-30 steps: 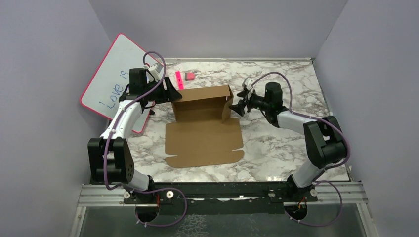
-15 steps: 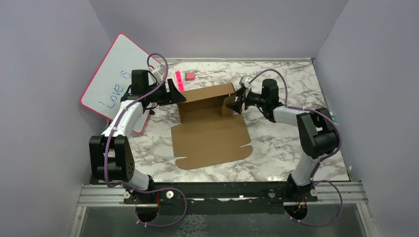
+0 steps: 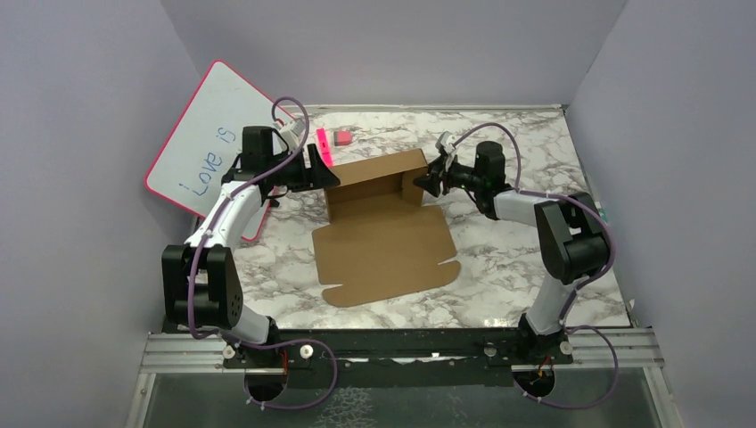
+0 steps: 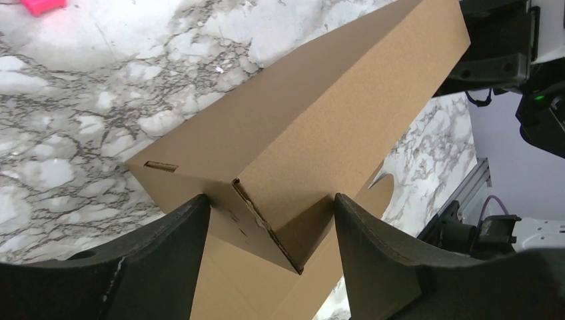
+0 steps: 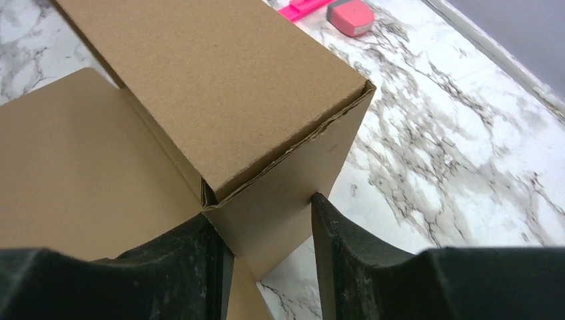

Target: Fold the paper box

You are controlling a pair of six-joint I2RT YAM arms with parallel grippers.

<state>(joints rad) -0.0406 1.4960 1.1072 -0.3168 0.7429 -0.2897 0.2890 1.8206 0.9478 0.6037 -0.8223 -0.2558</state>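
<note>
The paper box (image 3: 374, 183) is brown cardboard, half formed: a long back part stands upright and a flat panel (image 3: 383, 254) lies on the table in front of it. My left gripper (image 3: 323, 171) is at the box's left end. In the left wrist view its jaws stand wide open (image 4: 266, 200) and straddle the corner of the box (image 4: 300, 127). My right gripper (image 3: 426, 183) is at the box's right end. In the right wrist view its jaws are open (image 5: 263, 213), one finger on either side of the end wall (image 5: 286, 193).
A pink-framed whiteboard (image 3: 209, 147) leans at the back left, behind the left arm. A pink marker (image 3: 323, 143) and a pink eraser (image 3: 342, 137) lie behind the box. The table edge and grey walls enclose the marble top (image 3: 535, 259).
My right gripper has stayed at the box's right end. The box has slid right and turned slightly, and my left gripper has followed its left end.
</note>
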